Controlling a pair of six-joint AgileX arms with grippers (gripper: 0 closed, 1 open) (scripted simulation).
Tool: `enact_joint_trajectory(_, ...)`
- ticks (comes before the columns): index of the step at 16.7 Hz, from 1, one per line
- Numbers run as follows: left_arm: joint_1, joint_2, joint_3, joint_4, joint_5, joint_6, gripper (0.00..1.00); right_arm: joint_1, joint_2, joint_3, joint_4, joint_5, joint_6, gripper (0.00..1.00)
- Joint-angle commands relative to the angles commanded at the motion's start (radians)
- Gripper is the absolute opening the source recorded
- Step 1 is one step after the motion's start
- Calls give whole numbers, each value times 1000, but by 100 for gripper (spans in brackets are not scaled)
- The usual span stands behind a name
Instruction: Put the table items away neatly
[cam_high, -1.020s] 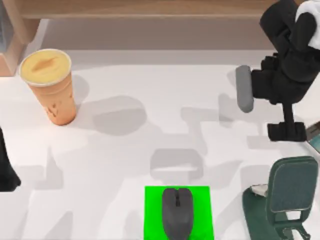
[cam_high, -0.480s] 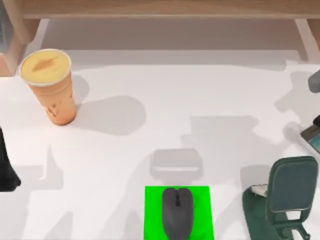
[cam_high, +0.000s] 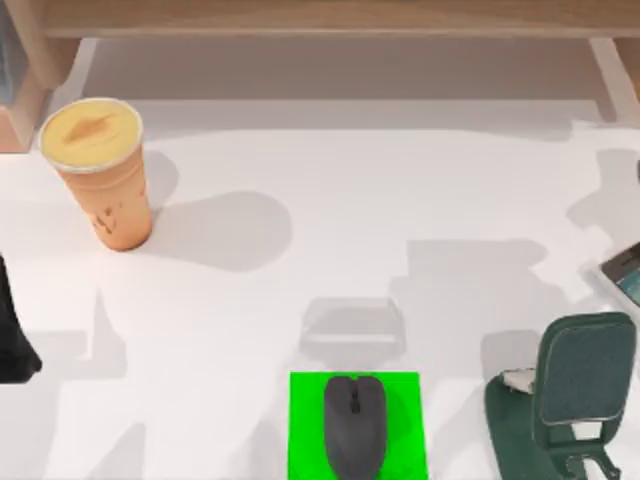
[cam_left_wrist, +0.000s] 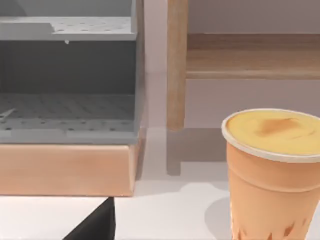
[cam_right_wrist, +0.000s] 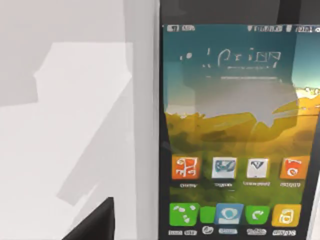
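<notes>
The orange cup (cam_high: 97, 172) with its yellow lid stands upright at the table's far left; in the left wrist view the cup (cam_left_wrist: 272, 172) is close by. The dark grey mouse (cam_high: 354, 425) lies on the bright green pad (cam_high: 306, 430) at the front middle. At the right edge lies the smartphone (cam_high: 626, 272), flat on the white table (cam_high: 330, 230). In the right wrist view the smartphone (cam_right_wrist: 235, 140) lies directly below my right gripper (cam_right_wrist: 95, 225), its icon screen facing up. My left arm (cam_high: 12, 345) is parked at the left edge.
A dark green stand (cam_high: 575, 400) sits at the front right, just in front of the phone. A grey shelf unit on a wooden base (cam_left_wrist: 67, 115) stands behind the cup at the back left. A pale wooden edge (cam_high: 320, 20) runs along the back.
My right arm has swung off to the right, out of the top view, and its shadow on the table followed. Cup, mouse, pad and stand have stayed put.
</notes>
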Motion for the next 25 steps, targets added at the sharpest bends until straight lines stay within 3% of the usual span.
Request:
enact_joint_trajectory(8, 0, 0, 0, 0, 0, 0, 100, 0, 97, -126, 233, -1, 9, 100)
enact_joint_trajectory(13, 0, 0, 0, 0, 0, 0, 100, 1, 116, -146, 263, -1, 9, 100)
enact_joint_trajectory(25, 0, 0, 0, 0, 0, 0, 100, 1, 116, -146, 263, -1, 9, 10)
